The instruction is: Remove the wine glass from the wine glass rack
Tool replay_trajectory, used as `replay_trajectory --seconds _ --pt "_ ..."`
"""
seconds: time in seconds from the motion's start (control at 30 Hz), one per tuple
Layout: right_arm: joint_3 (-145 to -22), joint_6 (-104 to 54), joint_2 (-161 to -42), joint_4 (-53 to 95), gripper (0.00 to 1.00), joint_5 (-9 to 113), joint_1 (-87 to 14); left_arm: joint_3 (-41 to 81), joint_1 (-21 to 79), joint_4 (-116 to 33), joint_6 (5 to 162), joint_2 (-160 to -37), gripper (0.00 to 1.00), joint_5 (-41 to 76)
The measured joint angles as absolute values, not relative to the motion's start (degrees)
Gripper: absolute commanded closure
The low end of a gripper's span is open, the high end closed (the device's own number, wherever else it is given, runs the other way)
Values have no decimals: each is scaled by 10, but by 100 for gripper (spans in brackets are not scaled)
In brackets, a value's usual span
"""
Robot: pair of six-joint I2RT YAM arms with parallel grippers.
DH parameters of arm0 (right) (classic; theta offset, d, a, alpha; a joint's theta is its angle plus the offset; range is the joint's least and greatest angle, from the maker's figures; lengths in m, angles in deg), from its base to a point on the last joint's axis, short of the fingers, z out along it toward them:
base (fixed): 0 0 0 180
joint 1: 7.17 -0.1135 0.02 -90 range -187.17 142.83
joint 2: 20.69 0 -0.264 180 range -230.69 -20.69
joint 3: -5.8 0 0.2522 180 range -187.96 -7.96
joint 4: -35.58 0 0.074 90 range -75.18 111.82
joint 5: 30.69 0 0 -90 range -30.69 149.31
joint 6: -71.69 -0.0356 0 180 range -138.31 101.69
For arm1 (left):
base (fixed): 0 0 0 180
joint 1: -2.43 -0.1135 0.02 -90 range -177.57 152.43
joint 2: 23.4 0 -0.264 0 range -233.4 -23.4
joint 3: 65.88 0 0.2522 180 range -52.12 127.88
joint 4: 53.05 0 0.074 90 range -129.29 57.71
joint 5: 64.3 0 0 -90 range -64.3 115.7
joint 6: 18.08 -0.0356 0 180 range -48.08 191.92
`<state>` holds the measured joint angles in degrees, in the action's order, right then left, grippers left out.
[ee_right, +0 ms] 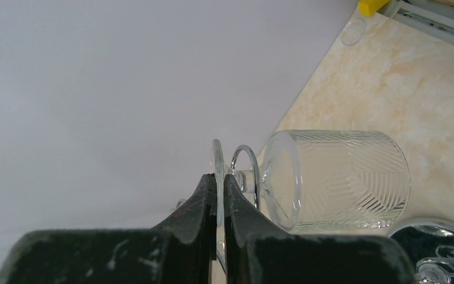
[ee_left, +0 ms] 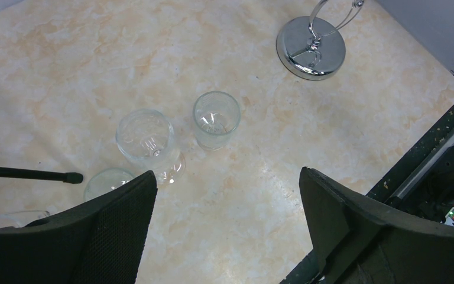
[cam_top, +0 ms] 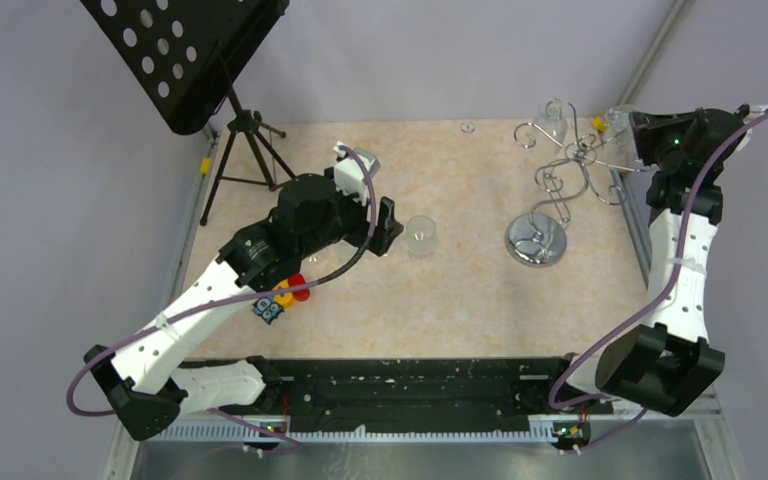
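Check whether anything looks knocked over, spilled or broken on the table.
Nothing stands out. The small glass and the wider glass beside it stand upright with no spill, the wine glass rack stands upright on its base, and the right tool pinches the foot of an intact wine glass.
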<state>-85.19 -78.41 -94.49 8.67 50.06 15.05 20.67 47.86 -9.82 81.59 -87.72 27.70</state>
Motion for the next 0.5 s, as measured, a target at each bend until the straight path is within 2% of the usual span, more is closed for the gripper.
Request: replay_trajectory --seconds 0.5 --pt "-847 -819 -923 64 100 462 151 205 479 -100 816 -877 6 277"
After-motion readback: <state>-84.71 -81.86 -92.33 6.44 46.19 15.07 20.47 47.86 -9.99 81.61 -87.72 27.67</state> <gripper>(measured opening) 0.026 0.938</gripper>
